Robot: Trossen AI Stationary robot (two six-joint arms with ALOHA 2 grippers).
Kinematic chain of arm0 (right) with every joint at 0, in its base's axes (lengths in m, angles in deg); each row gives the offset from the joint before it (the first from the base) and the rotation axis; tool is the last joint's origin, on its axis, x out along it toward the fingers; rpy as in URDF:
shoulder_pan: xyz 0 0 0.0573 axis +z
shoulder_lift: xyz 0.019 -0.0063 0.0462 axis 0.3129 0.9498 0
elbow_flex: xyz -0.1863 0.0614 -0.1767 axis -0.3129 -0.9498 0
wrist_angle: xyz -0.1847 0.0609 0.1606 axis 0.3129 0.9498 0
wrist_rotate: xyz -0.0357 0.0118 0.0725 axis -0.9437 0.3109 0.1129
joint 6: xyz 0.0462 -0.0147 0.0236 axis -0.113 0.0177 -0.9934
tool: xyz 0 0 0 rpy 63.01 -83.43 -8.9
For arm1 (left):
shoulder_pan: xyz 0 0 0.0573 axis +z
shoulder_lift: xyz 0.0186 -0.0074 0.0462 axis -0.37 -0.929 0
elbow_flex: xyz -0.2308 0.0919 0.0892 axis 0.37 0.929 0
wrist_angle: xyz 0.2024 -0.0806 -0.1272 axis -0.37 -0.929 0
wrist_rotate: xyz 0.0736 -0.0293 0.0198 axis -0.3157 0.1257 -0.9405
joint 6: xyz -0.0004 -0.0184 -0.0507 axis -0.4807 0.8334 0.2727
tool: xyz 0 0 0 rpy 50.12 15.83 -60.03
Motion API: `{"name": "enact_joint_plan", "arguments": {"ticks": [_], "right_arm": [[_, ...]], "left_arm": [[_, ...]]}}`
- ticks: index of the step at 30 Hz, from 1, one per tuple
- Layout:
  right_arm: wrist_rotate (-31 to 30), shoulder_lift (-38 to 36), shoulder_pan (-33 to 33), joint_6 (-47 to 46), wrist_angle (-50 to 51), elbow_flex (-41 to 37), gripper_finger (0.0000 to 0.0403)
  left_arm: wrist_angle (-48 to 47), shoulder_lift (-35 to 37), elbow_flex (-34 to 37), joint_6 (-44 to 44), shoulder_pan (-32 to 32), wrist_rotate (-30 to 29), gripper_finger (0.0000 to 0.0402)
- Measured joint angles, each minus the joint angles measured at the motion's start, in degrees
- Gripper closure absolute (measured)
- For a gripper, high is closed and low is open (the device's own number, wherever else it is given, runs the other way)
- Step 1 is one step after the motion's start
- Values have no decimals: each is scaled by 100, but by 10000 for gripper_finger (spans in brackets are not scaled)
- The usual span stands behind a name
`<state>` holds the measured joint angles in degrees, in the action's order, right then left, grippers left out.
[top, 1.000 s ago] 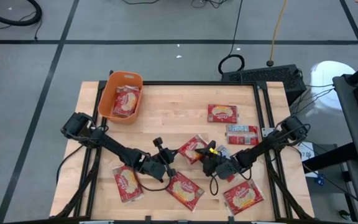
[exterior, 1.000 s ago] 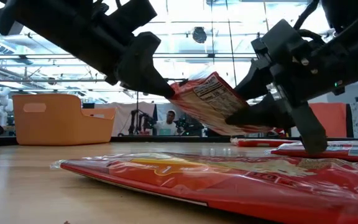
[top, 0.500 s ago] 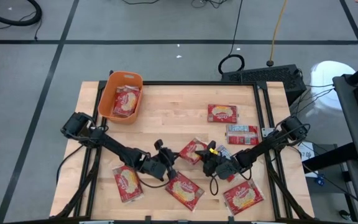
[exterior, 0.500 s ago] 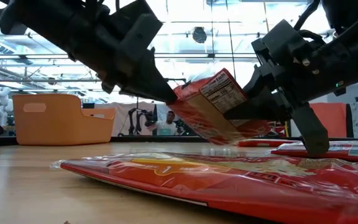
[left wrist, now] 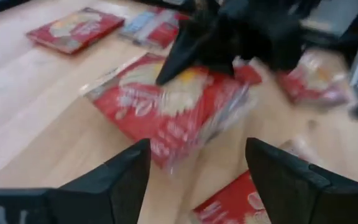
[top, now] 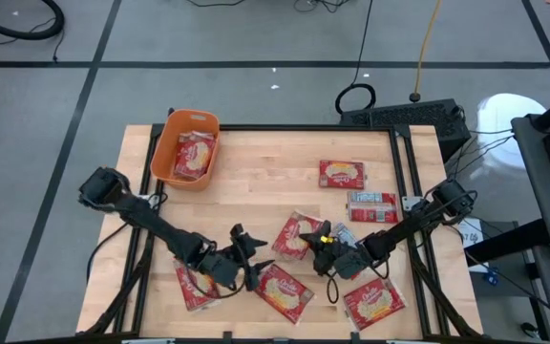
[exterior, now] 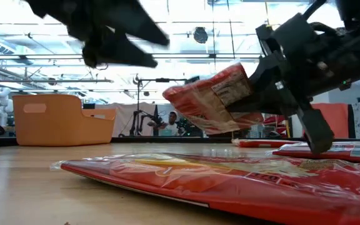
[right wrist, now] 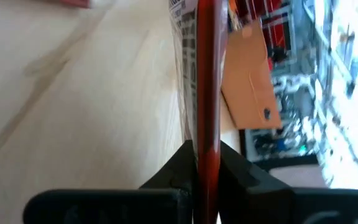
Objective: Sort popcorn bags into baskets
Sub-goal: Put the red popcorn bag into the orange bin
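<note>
One packet is off the table: the right gripper [top: 319, 239] has its fingers pinched tight on the edge of a popcorn bag [top: 297, 235], which hangs in the air near the middle of the table, among the loose ones. The right wrist view shows the hold edge-on, the two dark fingers [right wrist: 178, 163] squeezing a thin red seam and little else. That narrow bite is the main risk: a slick film bag (with its weight hanging out to one side) could pivot in the pinch or slide free during a swing, and I judge a quick move would make that more likely. The left gripper [top: 253, 268] sits just beside it, jaws spread wide and empty, its tips near the bag's free side, so a swing that way could clip it. The orange basket [top: 169, 129] lies well apart at the table's far left corner, already with a packet inside [top: 192, 156], so the carry is long and crosses the left arm's side. In the low view the held bag [exterior: 208, 100] runs roughly level, slightly tilted, its long axis running across the line between the grippers, a free long side facing the left arm.
</note>
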<state>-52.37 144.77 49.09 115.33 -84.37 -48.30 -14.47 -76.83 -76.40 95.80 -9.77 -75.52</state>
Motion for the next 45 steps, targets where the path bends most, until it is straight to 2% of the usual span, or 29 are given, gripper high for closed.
{"name": "enact_joint_plan", "arguments": {"ticks": [3,6,9,12,17,20,24,29,31,36,41,45], "right_arm": [[11,2,158,878,-198,0,375],[16,2,392,2103,-472,0,377],[-9,2,639,3099,-878,6,377],[-272,2,812,3748,-1136,165,377],[-746,2,930,4681,-1132,497,377],[-750,2,935,5045,-1131,621,377],[-754,2,937,5440,-1131,741,377],[-729,4,926,6038,-1311,813,378],[-712,4,926,6369,-1635,815,378],[-637,3,818,7029,-2705,815,378],[-396,4,592,7184,-2583,817,378],[-414,4,548,7135,-2534,809,378]], "left_arm": [[-353,301,15,467,-170,-454,136],[-902,520,20,1983,-154,-849,154],[-1015,679,-13,2699,-27,-1042,177],[-1063,805,36,2502,-14,-930,198],[-224,812,13,1971,-25,-725,219],[122,821,10,1993,-63,-692,215],[45,851,17,2470,-17,-658,204],[78,865,13,2960,31,-249,211],[82,865,14,2915,114,-80,221],[81,866,14,2603,412,758,256],[73,851,15,2349,726,864,285],[191,851,16,2158,774,917,289]]}}
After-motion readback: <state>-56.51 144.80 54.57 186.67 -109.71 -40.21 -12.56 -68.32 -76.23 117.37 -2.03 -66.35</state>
